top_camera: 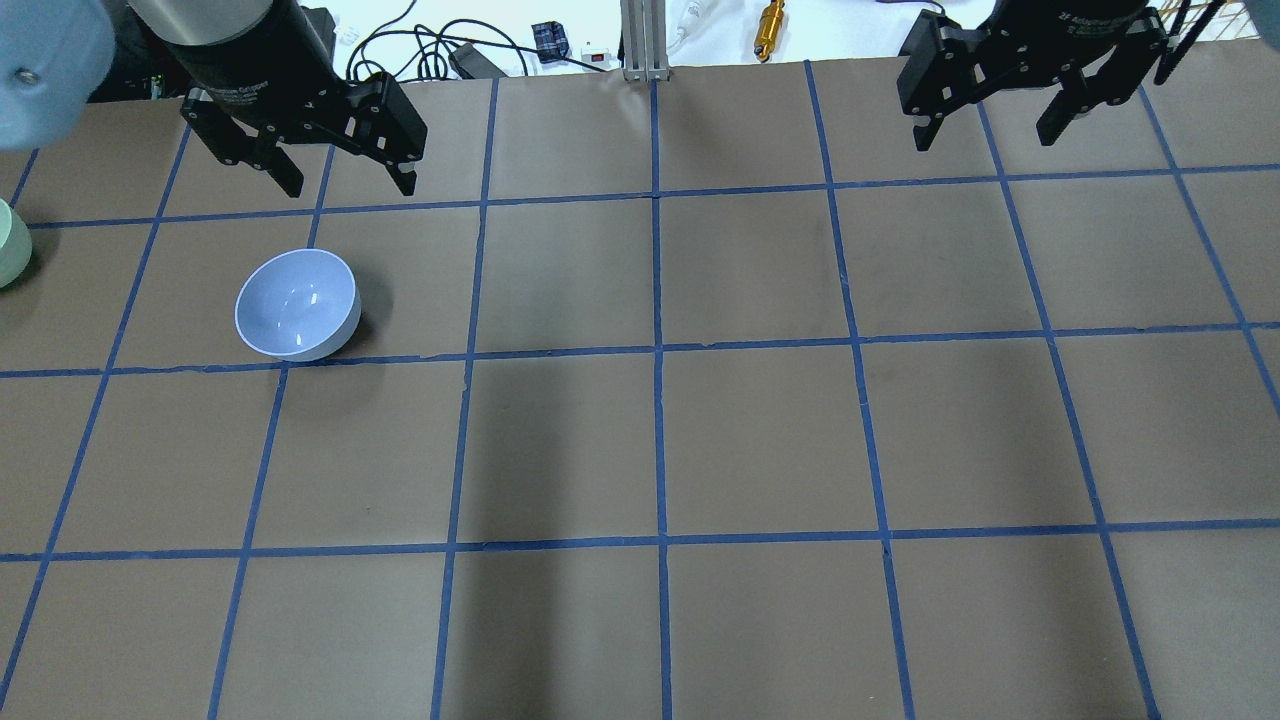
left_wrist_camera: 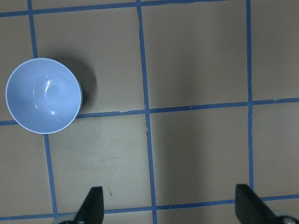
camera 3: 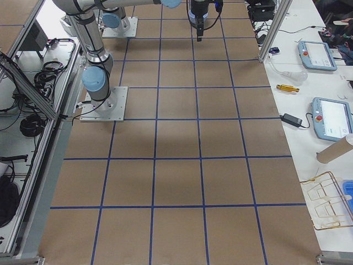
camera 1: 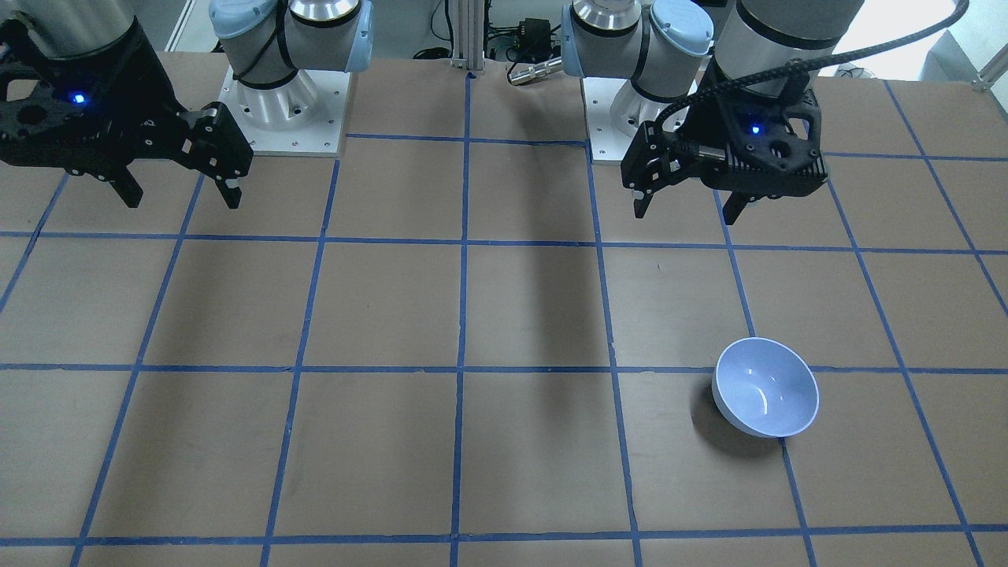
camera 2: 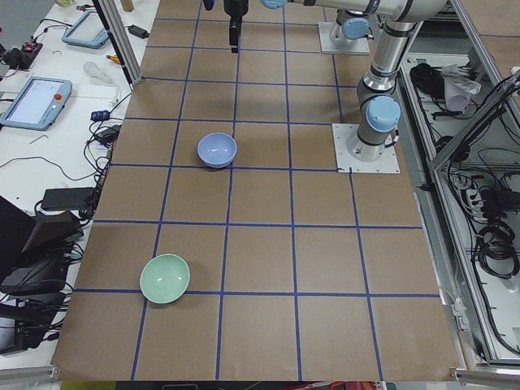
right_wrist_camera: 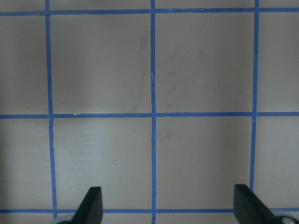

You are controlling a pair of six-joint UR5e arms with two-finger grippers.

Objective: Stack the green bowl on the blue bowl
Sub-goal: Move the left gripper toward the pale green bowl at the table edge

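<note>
The blue bowl (top_camera: 297, 304) stands upright on the table's left half; it also shows in the front view (camera 1: 765, 387), the left side view (camera 2: 217, 149) and the left wrist view (left_wrist_camera: 43, 95). The green bowl (camera 2: 165, 279) stands upright near the table's left end, cut off at the overhead view's left edge (top_camera: 10, 257). My left gripper (top_camera: 345, 180) hangs open and empty above the table behind the blue bowl; it also shows in the front view (camera 1: 689, 209). My right gripper (top_camera: 985, 130) is open and empty, high at the far right; it also shows in the front view (camera 1: 183, 197).
The brown table (top_camera: 760, 440) carries a grid of blue tape lines. Cables and a brass part (top_camera: 768, 20) lie beyond its far edge. Tablets (camera 2: 34, 100) and gear lie on the side benches. The arm bases (camera 2: 366, 146) stand on the robot's side.
</note>
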